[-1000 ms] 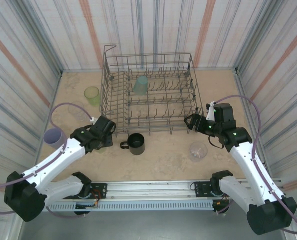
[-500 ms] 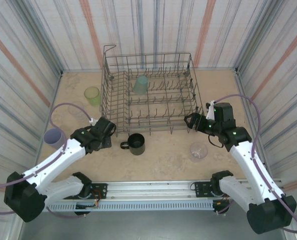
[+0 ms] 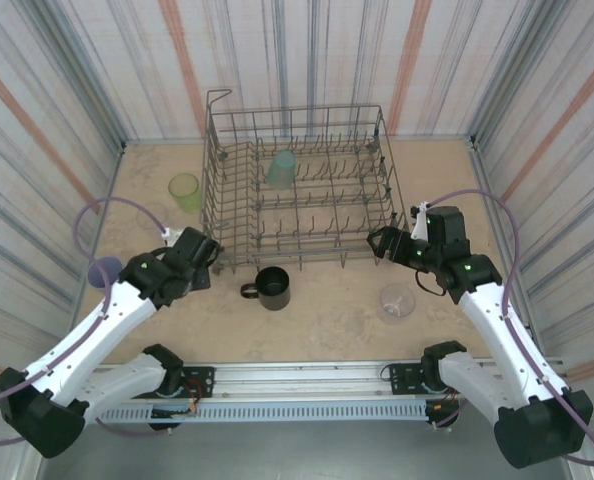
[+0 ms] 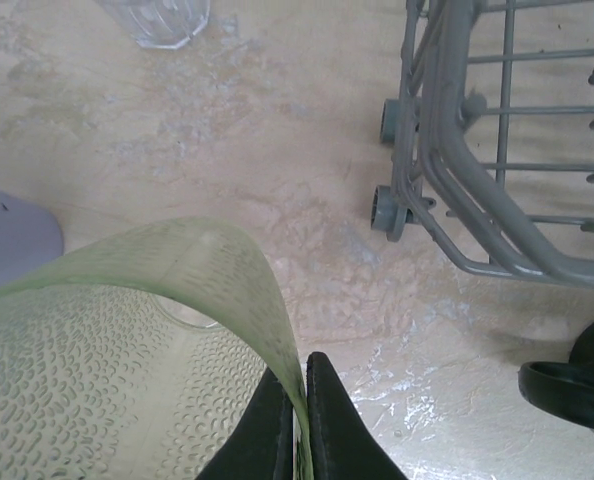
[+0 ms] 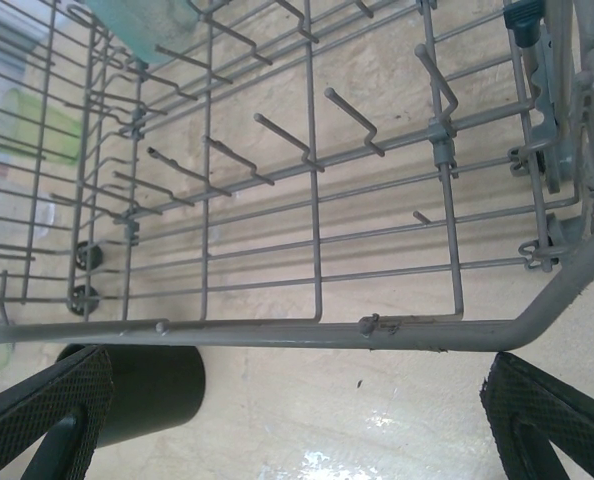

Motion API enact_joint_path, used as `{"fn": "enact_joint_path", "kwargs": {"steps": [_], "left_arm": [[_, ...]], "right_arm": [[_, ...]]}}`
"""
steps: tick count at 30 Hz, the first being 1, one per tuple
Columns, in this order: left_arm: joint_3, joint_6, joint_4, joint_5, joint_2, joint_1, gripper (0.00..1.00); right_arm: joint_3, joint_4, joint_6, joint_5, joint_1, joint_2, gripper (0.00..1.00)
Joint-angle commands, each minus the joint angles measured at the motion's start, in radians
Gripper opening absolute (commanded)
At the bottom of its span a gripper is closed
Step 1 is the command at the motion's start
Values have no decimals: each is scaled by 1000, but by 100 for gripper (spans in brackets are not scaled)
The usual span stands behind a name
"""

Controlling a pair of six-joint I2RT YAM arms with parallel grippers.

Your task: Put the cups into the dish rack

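Our left claw is clamped on the rim of a translucent pale green dimpled tumbler, over the beige desk near a corner of the grey wire dish rack. Our right claw gapes wide, empty, just outside that rack.

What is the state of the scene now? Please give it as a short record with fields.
left jaws: shut on the wall of the dimpled green cup
right jaws: open, empty, at the near right corner of the dish rack
in rack: teal cup
on table: black mug, second green cup, purple cup, clear cup near the right arm, clear cup near the left arm
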Motion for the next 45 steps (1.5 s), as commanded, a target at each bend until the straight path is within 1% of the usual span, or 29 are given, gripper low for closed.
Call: {"fn": "enact_joint_path", "kwargs": {"steps": [1, 6, 11, 15, 18, 24, 33, 36, 40, 45], "left_arm": [[57, 41, -59, -43, -8, 28, 0], [119, 118, -66, -19, -14, 90, 0], [182, 197, -53, -14, 24, 159, 0], [242, 246, -17, 34, 65, 225, 0], [294, 271, 11, 71, 92, 255, 0], [420, 322, 48, 126, 158, 274, 0], [645, 398, 50, 144, 271, 292, 0], [697, 395, 60, 191, 294, 297, 0], [723, 370, 95, 303, 304, 298, 0], [739, 320, 154, 390, 314, 298, 0]], "right_arm": [[-17, 4, 19, -1, 7, -23, 99], [-19, 2, 23, 3, 6, -47, 99], [-6, 6, 9, -1, 6, -35, 99], [-1, 16, 4, -12, 5, -13, 99], [3, 22, 4, -23, 5, 5, 99], [24, 32, 10, -57, -1, 38, 99], [60, 57, 13, -74, -3, 71, 99], [62, 77, 30, -108, -10, 84, 99], [43, 137, 82, -184, -29, 92, 99], [49, 159, 88, -193, -36, 97, 99]]}}
